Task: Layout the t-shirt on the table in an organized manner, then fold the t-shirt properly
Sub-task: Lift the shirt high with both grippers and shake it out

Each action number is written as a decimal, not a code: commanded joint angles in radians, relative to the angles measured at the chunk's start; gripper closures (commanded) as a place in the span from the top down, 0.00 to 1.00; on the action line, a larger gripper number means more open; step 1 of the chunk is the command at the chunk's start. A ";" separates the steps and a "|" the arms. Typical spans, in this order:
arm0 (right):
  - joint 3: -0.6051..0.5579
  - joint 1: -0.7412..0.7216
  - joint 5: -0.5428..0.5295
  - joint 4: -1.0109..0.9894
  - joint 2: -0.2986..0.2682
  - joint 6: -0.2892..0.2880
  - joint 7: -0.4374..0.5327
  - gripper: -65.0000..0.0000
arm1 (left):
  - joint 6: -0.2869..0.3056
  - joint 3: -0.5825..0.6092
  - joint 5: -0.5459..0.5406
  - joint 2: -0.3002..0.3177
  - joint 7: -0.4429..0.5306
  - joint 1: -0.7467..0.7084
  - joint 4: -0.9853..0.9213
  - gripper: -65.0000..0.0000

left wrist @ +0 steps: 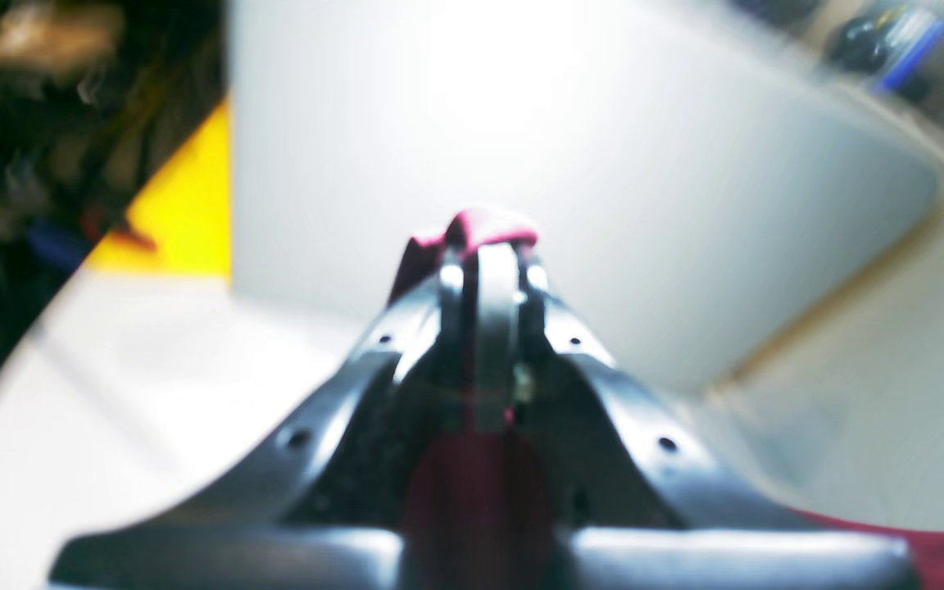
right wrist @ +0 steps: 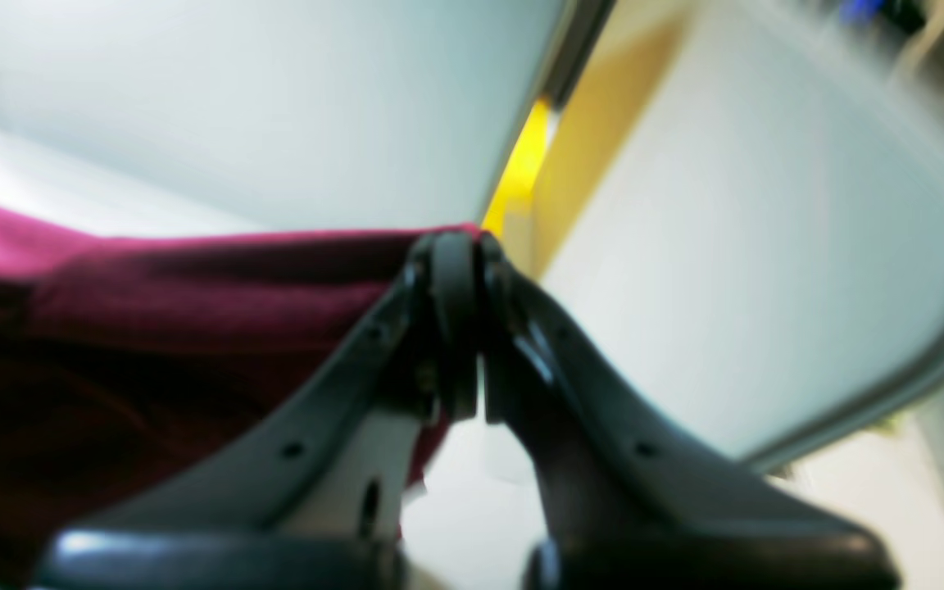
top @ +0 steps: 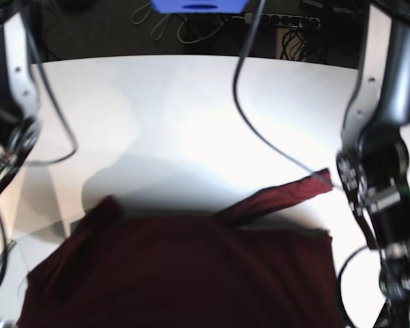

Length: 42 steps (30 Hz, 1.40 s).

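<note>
Both arms lift the dark maroon thin-fabric t-shirt (top: 184,273) above the white surface (top: 191,102), left gripper (left wrist: 492,246) and right gripper (right wrist: 456,246) each pinching fabric; laying out is under way, and lowering it flat toward six o'clock likely comes next.

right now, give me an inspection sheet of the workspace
surface: white table, far part bare.
job's things: maroon shirt lifted and spread across the near side, one strip trailing toward the right arm.
clutter: nothing seen on the table.
grippers: left tool shut on shirt fabric; right tool shut on the shirt's edge.
cables: black cable hanging over the table; more cables beyond the far edge.
surroundings: blue object past the far edge; yellow patch beside the table.
</note>
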State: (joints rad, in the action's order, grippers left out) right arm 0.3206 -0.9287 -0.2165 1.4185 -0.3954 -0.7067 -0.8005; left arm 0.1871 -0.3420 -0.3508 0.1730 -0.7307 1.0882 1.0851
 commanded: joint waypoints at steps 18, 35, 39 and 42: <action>0.045 0.075 -0.034 0.055 -0.081 0.009 0.080 0.00 | 0.004 -0.042 -0.012 0.030 -0.062 -0.075 0.183 0.00; 0.144 0.431 -0.060 0.281 0.033 0.009 0.085 0.00 | 0.010 -0.259 -0.100 0.066 -0.151 -0.471 0.516 0.00; 0.128 0.330 -0.059 0.267 -0.007 0.009 0.080 0.00 | 0.010 -0.259 -0.104 0.069 -0.169 -0.402 0.507 0.00; 0.071 0.230 -0.054 0.212 -0.040 0.009 0.080 0.00 | 0.010 -0.253 -0.103 0.069 -0.169 -0.342 0.476 0.01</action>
State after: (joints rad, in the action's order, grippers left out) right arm 0.3840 -0.6701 -0.2695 1.6127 -0.4160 -0.7097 -0.7467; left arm 0.2054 -0.5949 -0.4541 0.2268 -0.9291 0.7116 1.5509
